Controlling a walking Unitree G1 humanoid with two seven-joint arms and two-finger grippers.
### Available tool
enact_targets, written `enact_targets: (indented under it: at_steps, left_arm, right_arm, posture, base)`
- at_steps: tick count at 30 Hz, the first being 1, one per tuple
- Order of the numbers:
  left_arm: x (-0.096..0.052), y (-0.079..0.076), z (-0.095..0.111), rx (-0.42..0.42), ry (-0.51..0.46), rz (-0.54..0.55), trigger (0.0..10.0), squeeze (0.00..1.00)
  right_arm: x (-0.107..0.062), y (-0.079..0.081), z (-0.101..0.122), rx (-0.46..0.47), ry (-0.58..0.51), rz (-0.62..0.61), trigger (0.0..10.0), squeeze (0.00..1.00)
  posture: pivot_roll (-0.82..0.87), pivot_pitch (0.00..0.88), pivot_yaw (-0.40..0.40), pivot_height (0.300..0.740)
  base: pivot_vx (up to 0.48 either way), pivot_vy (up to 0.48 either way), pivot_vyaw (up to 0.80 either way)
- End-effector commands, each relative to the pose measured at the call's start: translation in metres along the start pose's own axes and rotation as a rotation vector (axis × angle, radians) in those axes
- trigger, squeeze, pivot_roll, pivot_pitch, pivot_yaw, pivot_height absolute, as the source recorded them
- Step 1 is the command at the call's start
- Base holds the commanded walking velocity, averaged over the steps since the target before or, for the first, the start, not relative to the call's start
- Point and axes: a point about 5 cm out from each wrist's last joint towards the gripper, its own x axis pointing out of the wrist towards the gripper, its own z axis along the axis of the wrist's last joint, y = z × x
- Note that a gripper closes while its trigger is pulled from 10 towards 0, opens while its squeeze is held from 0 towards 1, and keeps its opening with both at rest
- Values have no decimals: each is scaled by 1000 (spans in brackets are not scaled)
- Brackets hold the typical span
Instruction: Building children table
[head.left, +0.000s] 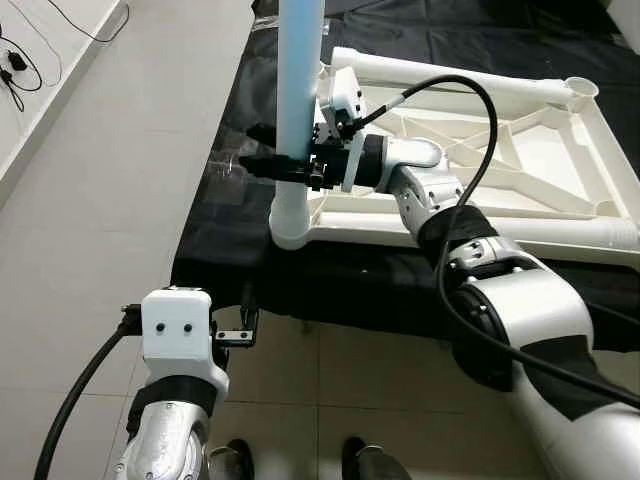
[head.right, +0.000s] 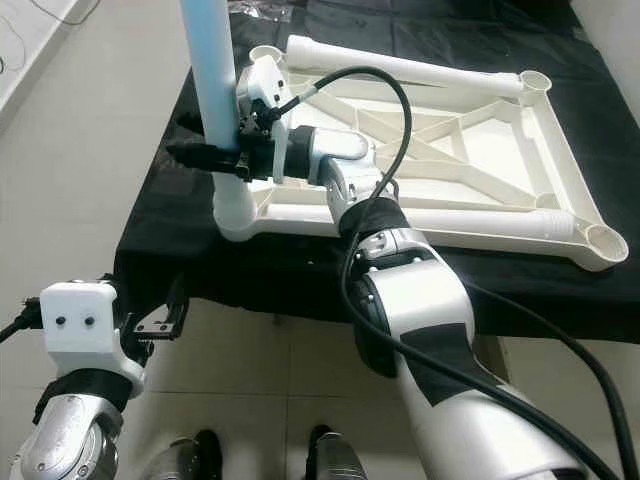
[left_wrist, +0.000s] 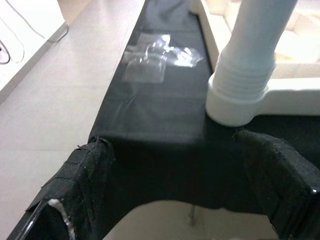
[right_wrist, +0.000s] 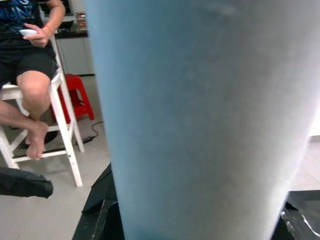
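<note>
Left gripper (head.left: 232, 322): lower left of the head view, low before the black cloth's front edge, fingers spread apart, grasping nothing.
Black cloth (head.left: 215, 245): dark sheet across the middle, draped over its near edge.
Tabletop (head.left: 560, 165): white plastic, ribbed underside up, flat on the cloth, right of centre; round sockets at the corners.
Leg (head.left: 298, 90): pale blue tube, upright in the near-left corner socket, upper centre.
Right gripper (head.left: 270, 160): clenched around the leg just above the socket.
Person (right_wrist: 30, 60): seated on a white stool, far background of the right wrist view.
</note>
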Motion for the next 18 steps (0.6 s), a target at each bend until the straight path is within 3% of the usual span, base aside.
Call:
enact_targets:
  at_steps: [1,9,14,15,18]
  left_arm:
    - [-4,1,1,0,8,17,10000,0]
    - [-6,-1,5,2,4,13,10000,0]
    - [-6,-3,6,2,1,6,10000,0]
    - [-6,-4,6,6,1,4,10000,0]
    - [-6,-4,6,9,1,2,10000,0]
  right_arm:
    - [14,16,-29,118,57,79,10000,0]
    - [28,23,-24,83,47,141,10000,0]
    - [32,24,-28,51,81,106,10000,0]
    - [32,18,-30,50,99,-16,10000,0]
    - [29,12,-31,49,112,-114,10000,0]
  posture:
    - [30,341,-71,740]
    - [31,354,-79,740]
    - [34,355,-82,740]
    - [29,350,-79,740]
    - [31,344,-79,740]
  base:
    - [0,0,0]
    - [0,0,0]
    - [0,0,0]
    - [0,0,0]
    - [0,0,0]
